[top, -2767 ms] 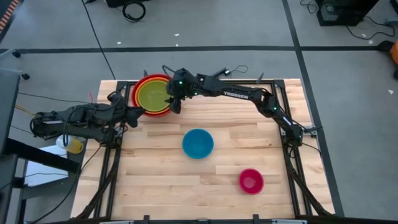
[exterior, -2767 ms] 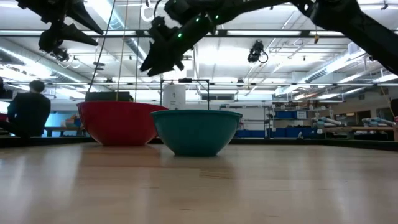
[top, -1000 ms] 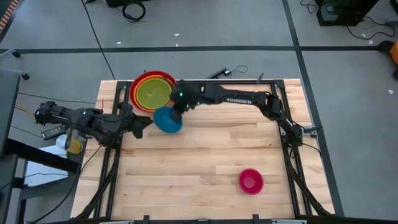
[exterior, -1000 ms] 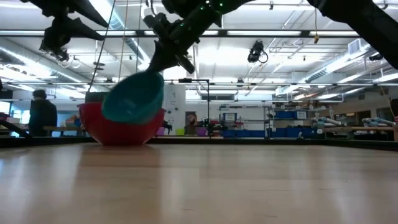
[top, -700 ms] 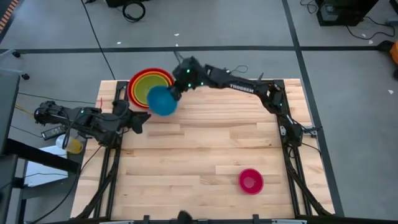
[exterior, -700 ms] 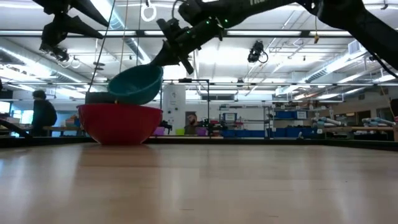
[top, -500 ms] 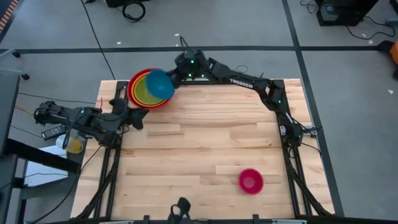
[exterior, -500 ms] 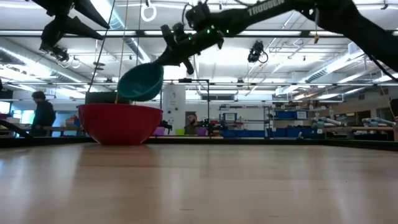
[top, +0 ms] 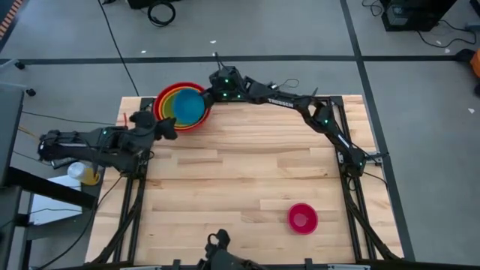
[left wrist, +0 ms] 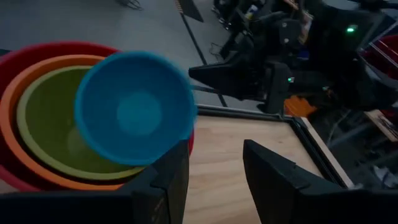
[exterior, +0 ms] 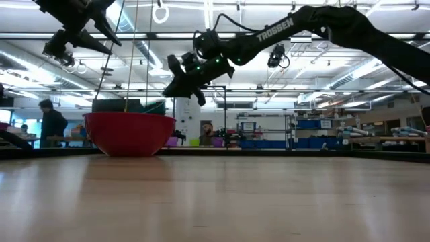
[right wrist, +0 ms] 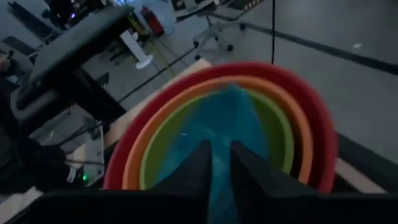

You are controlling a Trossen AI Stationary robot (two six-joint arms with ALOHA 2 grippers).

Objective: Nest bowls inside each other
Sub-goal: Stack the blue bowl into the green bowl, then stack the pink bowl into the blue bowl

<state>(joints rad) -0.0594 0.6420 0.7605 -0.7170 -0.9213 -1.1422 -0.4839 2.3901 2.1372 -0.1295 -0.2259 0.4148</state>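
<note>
I'm seeing the blue bowl (top: 190,106) sitting inside the green bowl (left wrist: 56,137) of the red-orange stack; my right gripper (top: 211,91) is hovering beside it, grasp unclear. My left gripper (left wrist: 214,177) is waiting parted nearby.

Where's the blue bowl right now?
In the high view the blue bowl sits inside the green bowl of the red-orange-green stack at the table's far left corner, with the right gripper just beside its rim.

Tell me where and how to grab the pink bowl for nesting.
Pinch the rim of the pink bowl from straight above, one finger inside, one outside. It sits upright, mouth up, alone on the table, with clear space all round; the right end effector is probably the likelier one.
</note>
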